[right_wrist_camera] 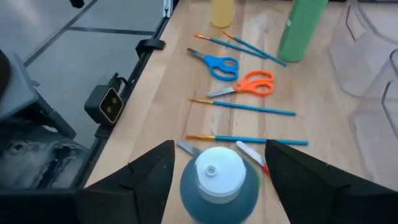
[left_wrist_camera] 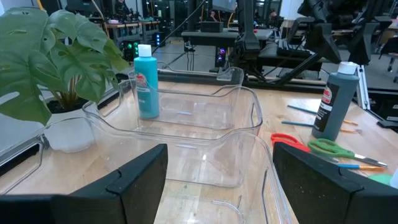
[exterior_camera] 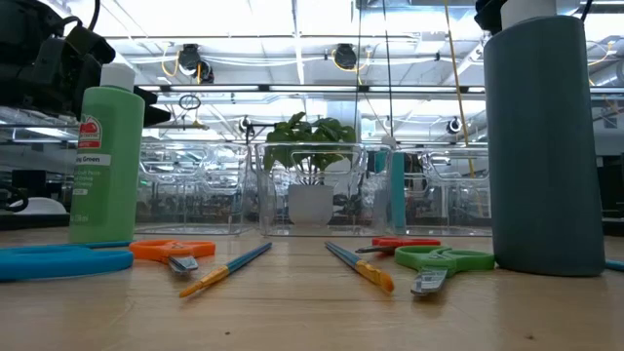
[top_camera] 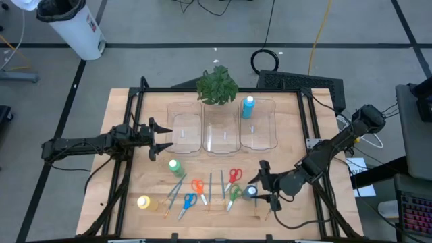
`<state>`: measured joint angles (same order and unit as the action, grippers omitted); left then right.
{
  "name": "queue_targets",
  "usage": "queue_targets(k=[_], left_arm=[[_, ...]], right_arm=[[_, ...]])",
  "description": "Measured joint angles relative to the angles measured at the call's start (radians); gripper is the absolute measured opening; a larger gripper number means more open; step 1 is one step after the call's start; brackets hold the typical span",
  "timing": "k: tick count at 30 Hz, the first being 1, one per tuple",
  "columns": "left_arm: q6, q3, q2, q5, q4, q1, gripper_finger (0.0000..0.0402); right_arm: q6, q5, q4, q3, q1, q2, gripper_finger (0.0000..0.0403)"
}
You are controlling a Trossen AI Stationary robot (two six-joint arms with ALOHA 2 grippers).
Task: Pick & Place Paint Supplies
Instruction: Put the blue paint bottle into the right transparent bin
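Note:
The dark blue paint bottle [top_camera: 251,192] with a white cap [right_wrist_camera: 214,167] stands upright on the table at the near right. My right gripper [top_camera: 260,187] is open, slanting down, with one finger on each side of the bottle and a small gap showing at both. A green bottle [top_camera: 175,167] and a yellow bottle [top_camera: 143,202] stand at the near left. Red [top_camera: 233,175], orange [top_camera: 198,186], blue [top_camera: 188,201] and green [top_camera: 234,194] scissors lie flat among thin brushes [right_wrist_camera: 252,107]. A light blue bottle [top_camera: 248,106] stands in the right bin. My left gripper [top_camera: 165,138] waits open and level by the left bin.
Three clear bins [top_camera: 223,131] sit side by side at the table's far middle, with a leafy plant [top_camera: 217,84] behind them. A black frame [top_camera: 307,128] runs along the table's edges. Bare wood lies between the bins and the row of supplies.

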<state>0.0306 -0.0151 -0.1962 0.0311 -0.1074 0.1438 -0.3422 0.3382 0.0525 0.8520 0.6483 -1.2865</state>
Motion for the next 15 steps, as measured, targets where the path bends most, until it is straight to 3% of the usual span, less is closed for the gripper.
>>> queue_targets(k=[8,15], left_arm=[[0.0,0.0,0.0,0.0,0.0,0.0,0.0294],[0.0,0.0,0.0,0.0,0.0,0.0,0.0294]], right_arm=[[-0.096,-0.029,0.068,0.061,0.001,-0.001,0.021],[-0.084,-0.02,0.289,0.264,0.002,-0.005,0.0205]])
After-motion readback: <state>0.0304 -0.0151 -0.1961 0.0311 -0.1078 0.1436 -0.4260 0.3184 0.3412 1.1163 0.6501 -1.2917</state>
